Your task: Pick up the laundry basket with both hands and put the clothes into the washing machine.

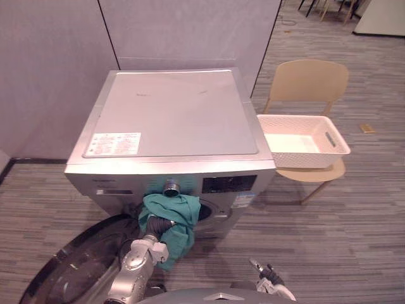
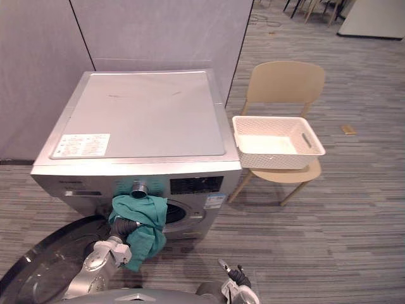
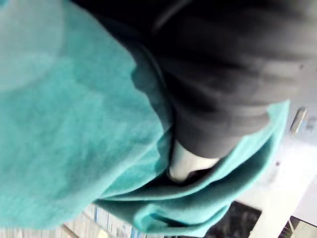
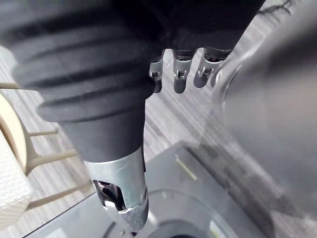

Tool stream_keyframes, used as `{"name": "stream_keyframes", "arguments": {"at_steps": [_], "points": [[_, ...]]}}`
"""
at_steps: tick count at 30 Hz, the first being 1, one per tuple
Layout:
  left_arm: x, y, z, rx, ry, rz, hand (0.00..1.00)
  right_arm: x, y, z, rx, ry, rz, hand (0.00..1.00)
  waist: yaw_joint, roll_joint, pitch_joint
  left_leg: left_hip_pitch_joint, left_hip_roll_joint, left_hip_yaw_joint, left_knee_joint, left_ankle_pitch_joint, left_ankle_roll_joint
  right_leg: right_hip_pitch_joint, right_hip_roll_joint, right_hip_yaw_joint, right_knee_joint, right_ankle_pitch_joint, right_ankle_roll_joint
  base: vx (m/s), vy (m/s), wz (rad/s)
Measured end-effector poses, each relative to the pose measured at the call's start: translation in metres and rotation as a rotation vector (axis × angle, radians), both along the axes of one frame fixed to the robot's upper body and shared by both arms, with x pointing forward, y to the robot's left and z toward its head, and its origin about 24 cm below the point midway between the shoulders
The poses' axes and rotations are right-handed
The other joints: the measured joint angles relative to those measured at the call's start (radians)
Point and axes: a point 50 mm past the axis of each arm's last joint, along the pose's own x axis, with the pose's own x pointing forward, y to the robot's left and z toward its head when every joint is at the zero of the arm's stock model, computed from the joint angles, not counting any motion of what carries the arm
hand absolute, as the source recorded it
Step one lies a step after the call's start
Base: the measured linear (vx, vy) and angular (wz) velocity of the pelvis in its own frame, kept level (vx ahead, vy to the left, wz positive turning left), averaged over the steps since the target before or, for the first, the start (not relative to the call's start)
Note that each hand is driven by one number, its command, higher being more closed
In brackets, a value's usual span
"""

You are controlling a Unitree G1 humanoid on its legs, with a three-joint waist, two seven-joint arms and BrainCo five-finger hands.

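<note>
A teal garment (image 1: 180, 237) hangs from my left hand in front of the silver washing machine (image 1: 171, 114), by its opening. My left hand (image 1: 166, 224) is gripping this cloth and holding it up; in the left wrist view its dark cover (image 3: 233, 74) is wrapped in teal folds. The white laundry basket (image 1: 304, 140) stands empty on a beige chair (image 1: 309, 79) right of the machine, out of reach of both hands. My right hand (image 1: 271, 278) hangs low in front of the machine with relaxed fingers (image 4: 179, 74), holding nothing.
The machine's round door (image 1: 82, 266) is swung wide open to the lower left, close to my left arm. Grey partition walls (image 1: 50, 63) stand behind the machine. Striped grey carpet (image 1: 354, 240) lies open on the right.
</note>
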Motion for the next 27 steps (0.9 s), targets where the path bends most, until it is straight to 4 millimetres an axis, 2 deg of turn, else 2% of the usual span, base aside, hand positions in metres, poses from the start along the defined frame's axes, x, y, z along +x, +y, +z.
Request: {"name": "stream_keyframes", "arguments": {"at_steps": [1,2,3,5,6,8,9,10,11,15,18,21,23,26,27], "points": [[0.001,-0.002,0.001,-0.006,-0.005,-0.002,1.0,-0.004,0.0,-0.001,0.002,0.009,-0.003,0.0,-0.006,-0.002,0.006,-0.036,0.008,-0.019,0.046,-0.019,-0.012,0.0,0.009,0.013,-0.005,-0.037,0.004,-0.18,-0.245,0.42],[0.008,-0.011,0.007,-0.034,-0.027,-0.01,1.0,-0.004,-0.007,0.001,-0.01,-0.004,-0.04,0.0,-0.015,0.005,0.052,-0.098,0.032,-0.067,0.153,-0.052,-0.031,-0.001,0.026,-0.016,0.024,-0.095,0.034,-0.21,-0.239,0.7],[0.013,-0.017,0.011,-0.052,-0.046,-0.017,1.0,0.0,-0.014,0.004,-0.036,-0.023,-0.035,0.0,-0.022,0.029,0.105,-0.135,0.062,-0.106,0.228,-0.069,-0.038,-0.009,0.045,-0.048,0.082,-0.119,0.026,-0.27,-0.26,0.8],[0.019,-0.027,0.025,-0.081,-0.102,-0.038,1.0,0.001,-0.021,0.007,-0.056,-0.025,-0.024,0.0,-0.005,0.039,0.167,-0.242,0.087,-0.16,0.353,-0.085,-0.049,-0.118,0.055,-0.07,0.285,-0.199,0.0,-0.26,-0.19,0.55],[0.021,-0.027,0.028,-0.084,-0.114,-0.037,1.0,0.002,-0.021,0.007,-0.058,-0.033,-0.022,0.0,-0.002,0.028,0.178,-0.277,0.09,-0.17,0.377,-0.085,-0.049,-0.154,0.054,-0.074,0.327,-0.215,-0.008,-0.25,-0.203,0.29],[0.029,-0.028,0.035,-0.087,-0.147,-0.038,1.0,0.011,-0.023,0.011,-0.067,-0.063,-0.013,0.0,0.004,0.025,0.187,-0.374,0.107,-0.178,0.436,-0.088,-0.045,-0.267,0.052,-0.071,0.421,-0.244,-0.034,-0.27,-0.187,0.03],[0.04,-0.027,0.043,-0.082,-0.184,-0.031,1.0,0.027,-0.021,0.018,-0.073,-0.123,0.003,0.0,0.005,0.011,0.224,-0.446,0.123,-0.182,0.493,-0.096,-0.045,-0.353,0.057,-0.063,0.509,-0.271,-0.048,-0.25,-0.153,-0.13],[0.043,-0.027,0.046,-0.081,-0.196,-0.029,1.0,0.032,-0.021,0.021,-0.076,-0.143,0.005,0.0,0.004,0.019,0.229,-0.471,0.131,-0.186,0.514,-0.101,-0.053,-0.378,0.059,-0.062,0.533,-0.282,-0.049,-0.22,-0.126,-0.14],[0.048,-0.026,0.05,-0.078,-0.211,-0.022,1.0,0.038,-0.021,0.023,-0.073,-0.164,0.003,0.0,0.002,0.004,0.243,-0.512,0.139,-0.191,0.543,-0.107,-0.062,-0.422,0.061,-0.059,0.567,-0.291,-0.059,-0.14,-0.057,-0.06],[0.072,-0.022,0.063,-0.052,-0.252,0.025,1.0,0.058,-0.019,0.036,-0.072,-0.262,0.004,0.0,0.001,-0.011,0.28,-0.637,0.154,-0.195,0.608,-0.108,-0.07,-0.552,0.067,-0.043,0.644,-0.299,-0.065,-0.11,-0.042,-0.05],[0.094,-0.006,0.08,-0.056,-0.298,0.132,1.0,0.073,-0.016,0.048,-0.07,-0.344,0.006,0.0,0.002,-0.022,0.308,-0.738,0.173,-0.203,0.669,-0.111,-0.077,-0.647,0.078,-0.038,0.681,-0.291,-0.062,-0.04,-0.003,-0.16],[0.116,0.016,0.107,-0.094,-0.371,0.257,1.0,0.083,-0.017,0.059,-0.091,-0.412,0.014,0.0,-0.002,-0.027,0.323,-0.838,0.174,-0.206,0.724,-0.122,-0.076,-0.739,0.084,-0.023,0.714,-0.281,-0.056,0.0,0.016,-0.09],[0.134,0.044,0.138,-0.123,-0.466,0.385,1.0,0.09,-0.018,0.067,-0.103,-0.461,0.015,0.0,-0.004,-0.035,0.347,-0.911,0.185,-0.209,0.777,-0.136,-0.074,-0.805,0.093,-0.012,0.741,-0.278,-0.05,-0.01,0.036,-0.2],[0.148,0.073,0.175,-0.139,-0.578,0.48,1.0,0.094,-0.017,0.072,-0.106,-0.485,0.016,0.0,-0.011,-0.045,0.379,-0.966,0.191,-0.215,0.81,-0.146,-0.068,-0.852,0.097,-0.009,0.752,-0.274,-0.043,-0.01,0.027,-0.15],[0.154,0.089,0.199,-0.159,-0.649,0.531,1.0,0.096,-0.017,0.072,-0.104,-0.488,0.014,0.0,-0.012,-0.049,0.387,-1.004,0.201,-0.218,0.827,-0.154,-0.064,-0.881,0.107,-0.007,0.753,-0.268,-0.039,-0.02,0.014,-0.18]]}}
